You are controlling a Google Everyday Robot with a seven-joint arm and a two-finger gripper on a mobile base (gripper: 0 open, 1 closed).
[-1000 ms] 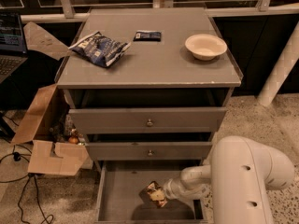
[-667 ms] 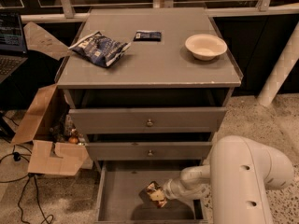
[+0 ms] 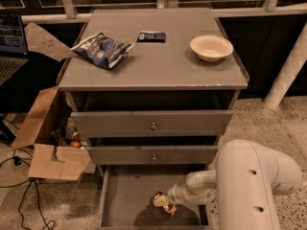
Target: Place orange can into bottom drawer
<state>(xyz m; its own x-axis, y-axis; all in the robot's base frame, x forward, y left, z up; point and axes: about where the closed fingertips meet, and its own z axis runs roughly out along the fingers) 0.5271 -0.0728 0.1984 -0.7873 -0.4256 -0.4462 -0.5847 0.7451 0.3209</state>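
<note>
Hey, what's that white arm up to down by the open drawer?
A white robot arm reaches down into the pulled-out bottom drawer of a grey cabinet. Its gripper is low inside the drawer, right at the orange can, which sits over the drawer floor. The can has been let go. On the cabinet top lie a cream bowl, a blue snack bag and a small dark packet, none being handled.
</note>
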